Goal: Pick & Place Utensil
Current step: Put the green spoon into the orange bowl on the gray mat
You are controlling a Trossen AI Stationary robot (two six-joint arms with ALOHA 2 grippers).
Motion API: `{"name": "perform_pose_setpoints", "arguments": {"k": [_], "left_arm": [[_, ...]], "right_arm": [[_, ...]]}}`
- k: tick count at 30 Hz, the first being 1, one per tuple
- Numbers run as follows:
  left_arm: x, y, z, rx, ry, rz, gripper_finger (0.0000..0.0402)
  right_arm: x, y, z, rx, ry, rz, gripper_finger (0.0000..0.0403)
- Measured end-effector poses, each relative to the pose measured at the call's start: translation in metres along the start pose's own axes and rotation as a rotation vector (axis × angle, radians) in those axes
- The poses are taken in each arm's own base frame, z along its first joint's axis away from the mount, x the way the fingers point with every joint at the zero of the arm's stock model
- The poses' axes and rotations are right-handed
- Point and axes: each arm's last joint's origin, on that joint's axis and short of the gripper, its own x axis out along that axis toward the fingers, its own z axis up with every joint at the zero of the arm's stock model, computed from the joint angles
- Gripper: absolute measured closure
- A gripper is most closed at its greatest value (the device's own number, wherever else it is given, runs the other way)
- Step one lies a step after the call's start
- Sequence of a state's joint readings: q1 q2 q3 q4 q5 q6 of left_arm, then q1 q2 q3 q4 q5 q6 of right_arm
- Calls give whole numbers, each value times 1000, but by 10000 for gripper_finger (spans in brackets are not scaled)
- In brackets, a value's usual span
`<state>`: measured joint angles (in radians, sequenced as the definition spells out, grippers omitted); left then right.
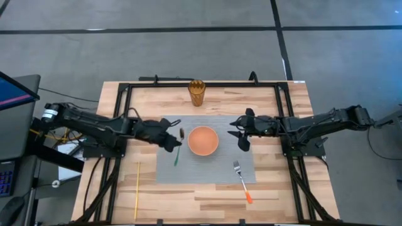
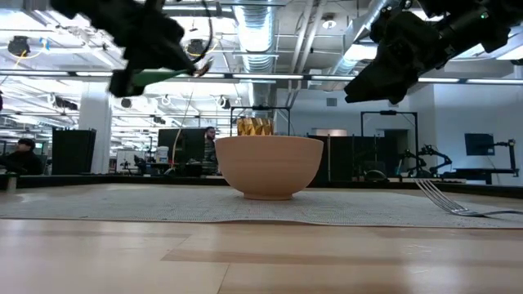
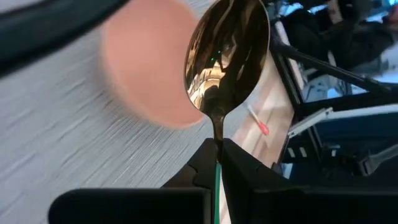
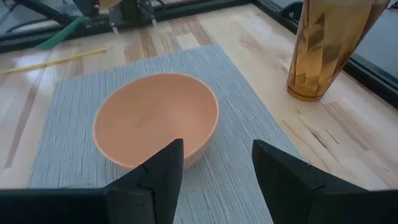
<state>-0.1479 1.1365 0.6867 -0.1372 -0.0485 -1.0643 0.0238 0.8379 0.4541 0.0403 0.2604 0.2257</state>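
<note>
**Spoon lifted, placement still to come**

Clearly the pick is done and the place is not. The wooden table [image 1: 207,198] carries a grey mat [image 1: 207,169], and on the mat sits the peach bowl [image 1: 203,140], empty as far as the right wrist view shows. Beyond the bowl stands an amber cup [image 1: 197,92].

The left gripper [image 1: 171,140] hangs above the mat with the bowl just beyond its jaws, which are pinched narrow on the neck of a green-handled spoon [image 1: 178,150]; the low view shows spoon and gripper well clear of the mat. The shiny spoon head juts out past the fingertips toward the bowl, the handle trailing back behind them.

The right gripper [image 4: 214,168] waits across the bowl, jaws spread wide and holding nothing, bowl straight ahead of them.

A fork [image 1: 242,181] with an orange handle lies on the mat, and a yellow stick [image 1: 137,188] on bare wood, both untouched. Which holder is meant, I can't judge.
</note>
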Motion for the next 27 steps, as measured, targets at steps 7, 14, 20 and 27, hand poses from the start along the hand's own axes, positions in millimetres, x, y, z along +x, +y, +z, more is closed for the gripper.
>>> {"name": "perform_pose_setpoints", "arguments": {"k": [7,14,20,27], "left_arm": [[24,-33,31,216,73,-87,389],[51,-26,45,222,157,-77,385],[65,-8,54,106,266,-89,380],[79,8,56,-132,502,-159,383]], "right_arm": [[0,0,2,1,-19,4,215],[0,0,2,-136,-25,1,222],[0,1,3,-169,-27,3,235],[0,2,6,-159,-59,8,246]]}}
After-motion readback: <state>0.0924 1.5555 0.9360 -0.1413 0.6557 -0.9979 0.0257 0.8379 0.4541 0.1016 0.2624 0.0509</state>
